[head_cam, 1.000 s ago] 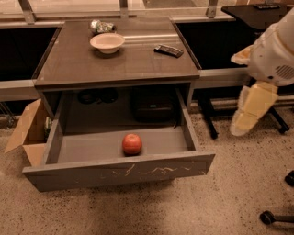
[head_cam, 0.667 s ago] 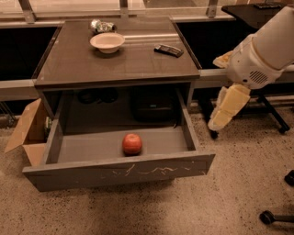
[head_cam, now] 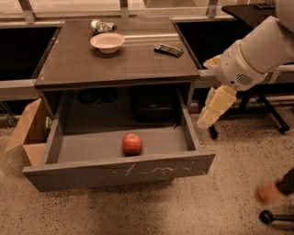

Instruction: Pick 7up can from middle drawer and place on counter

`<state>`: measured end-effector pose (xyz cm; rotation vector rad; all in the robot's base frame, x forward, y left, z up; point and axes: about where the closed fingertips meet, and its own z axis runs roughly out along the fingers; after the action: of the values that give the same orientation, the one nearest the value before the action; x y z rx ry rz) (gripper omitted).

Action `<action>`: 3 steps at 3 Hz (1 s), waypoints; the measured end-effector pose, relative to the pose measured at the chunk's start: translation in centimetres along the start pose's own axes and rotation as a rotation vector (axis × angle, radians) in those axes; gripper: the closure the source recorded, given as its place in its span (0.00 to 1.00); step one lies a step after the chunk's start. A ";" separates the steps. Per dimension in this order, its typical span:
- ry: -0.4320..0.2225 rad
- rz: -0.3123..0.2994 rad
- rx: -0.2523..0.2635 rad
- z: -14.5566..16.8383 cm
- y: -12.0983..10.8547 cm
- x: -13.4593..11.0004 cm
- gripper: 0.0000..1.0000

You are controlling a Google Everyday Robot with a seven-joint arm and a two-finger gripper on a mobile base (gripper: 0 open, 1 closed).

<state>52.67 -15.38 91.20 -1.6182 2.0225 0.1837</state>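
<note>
The round red-orange apple [head_cam: 132, 143] lies on the floor of the open grey middle drawer [head_cam: 119, 172], near its middle front. The drawer's front panel has pale scratches. The counter [head_cam: 115, 64], a dark grey-brown table top, is above it. My gripper [head_cam: 206, 120], cream-coloured, hangs off the white arm [head_cam: 257, 50] and points down-left. It sits just outside the drawer's right wall, to the right of the apple and apart from it. It holds nothing that I can see.
On the counter stand a pale bowl [head_cam: 107, 42], a shiny can [head_cam: 102, 25] and a dark flat device [head_cam: 168, 50]. A cardboard box [head_cam: 27, 133] stands left of the drawer. A black desk [head_cam: 248, 11] is at the right. A blurred hand [head_cam: 270, 193] is at bottom right.
The arm and gripper have swung left, from well right of the table to close beside the drawer's right wall. The apple and the drawer have not moved.
</note>
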 end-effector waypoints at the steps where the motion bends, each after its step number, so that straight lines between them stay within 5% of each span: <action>1: -0.085 0.013 -0.052 3.6 0.2 -0.2 0.00; 3: -0.257 0.033 -0.187 11.5 1.1 -1.1 0.00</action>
<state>55.46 -9.25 81.72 -1.5798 1.8794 0.5789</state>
